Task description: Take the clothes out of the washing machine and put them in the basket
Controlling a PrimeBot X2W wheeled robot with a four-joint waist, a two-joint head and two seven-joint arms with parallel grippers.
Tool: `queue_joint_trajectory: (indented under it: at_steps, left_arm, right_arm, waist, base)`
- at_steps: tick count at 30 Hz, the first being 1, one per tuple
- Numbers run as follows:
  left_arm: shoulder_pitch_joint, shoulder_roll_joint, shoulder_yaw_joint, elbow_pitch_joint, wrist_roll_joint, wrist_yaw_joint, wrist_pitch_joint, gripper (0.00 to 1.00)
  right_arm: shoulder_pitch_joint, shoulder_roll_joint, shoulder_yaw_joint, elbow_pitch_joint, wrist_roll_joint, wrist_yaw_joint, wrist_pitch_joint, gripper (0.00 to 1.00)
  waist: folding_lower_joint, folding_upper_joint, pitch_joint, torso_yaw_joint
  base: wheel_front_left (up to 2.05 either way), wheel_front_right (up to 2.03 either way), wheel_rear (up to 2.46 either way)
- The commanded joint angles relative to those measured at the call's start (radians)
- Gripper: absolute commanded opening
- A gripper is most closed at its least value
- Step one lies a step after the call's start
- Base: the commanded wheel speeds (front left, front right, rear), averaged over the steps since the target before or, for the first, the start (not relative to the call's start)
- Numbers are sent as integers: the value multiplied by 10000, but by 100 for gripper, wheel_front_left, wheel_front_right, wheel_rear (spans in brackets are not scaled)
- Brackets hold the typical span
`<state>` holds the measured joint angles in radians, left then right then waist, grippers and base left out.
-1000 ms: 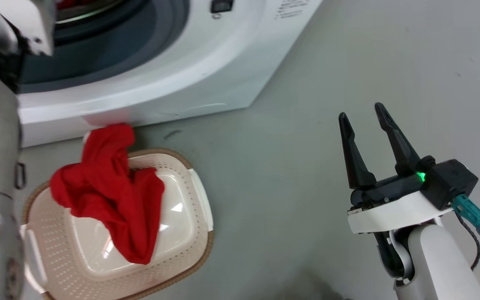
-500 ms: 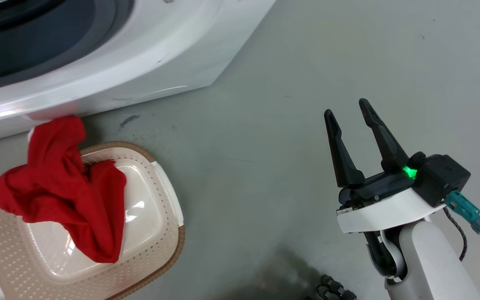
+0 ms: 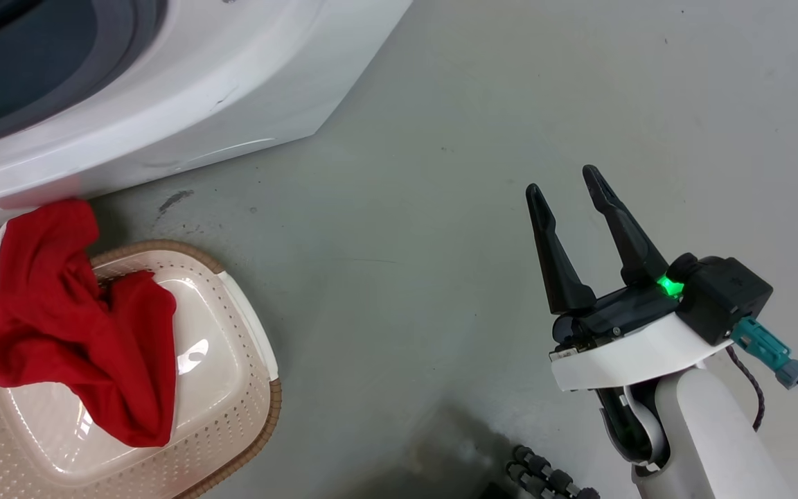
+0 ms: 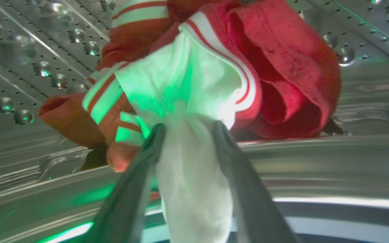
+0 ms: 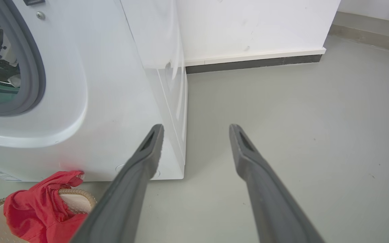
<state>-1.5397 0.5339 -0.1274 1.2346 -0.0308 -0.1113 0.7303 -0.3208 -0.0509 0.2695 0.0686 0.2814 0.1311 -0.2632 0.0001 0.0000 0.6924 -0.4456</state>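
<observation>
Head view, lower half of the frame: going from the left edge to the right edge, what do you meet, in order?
red garment → right side of the basket with its brown rim → bare grey floor → right gripper, fingers apart and pointing up → teal connector on its cable.

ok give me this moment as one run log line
left end effector: closing on striped garment in drum | right end effector: open, empty | red garment: draped over basket rim
</observation>
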Motion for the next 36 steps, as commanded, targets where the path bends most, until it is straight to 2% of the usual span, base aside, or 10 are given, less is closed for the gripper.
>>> queue_joint_trajectory:
  at_steps: [1,4,8,14,17,27,36]
  left_arm:
    - [483,87,-50,188,-29,43,219,0]
    - [539,142,-44,2,-64,157,-3,0]
    - [803,118,-82,-509,-97,327,-810,0]
    - [1679,-49,-60,-1328,-219,777,-2967,0]
    - [2180,-112,-158,-1562,-183,828,-4040,0]
    - [3801,-686,101,-1571,-807,946,-7147,0]
    - [5392,-1640,682,-1092,-1819,827,-9450,0]
  right_arm:
    - [80,13,-7,5,84,-7,-22,100]
    - [102,13,-37,17,101,-7,-22,100]
    - [89,12,-103,97,74,-7,-22,100]
    - [56,12,-238,194,-93,-7,-22,100]
    - [127,10,-322,260,-231,-7,-22,100]
    - [631,9,-790,592,-655,-7,-22,100]
    - [1290,10,-1152,1000,-1135,-7,-22,100]
  waist:
    - [-1,0,-6,-39]
    - [-1,0,-27,-45]
    - [-1,0,-171,12]
    - [-1,0,-637,237]
    - [-1,0,-1003,340]
    - [-1,0,-2505,782]
    - [-1,0,-4032,1303]
  base:
    - [0,0,0]
    - [0,0,0]
    - [0,0,0]
    - [0,0,0]
    - [0,0,0]
    - [0,0,0]
    - [0,0,0]
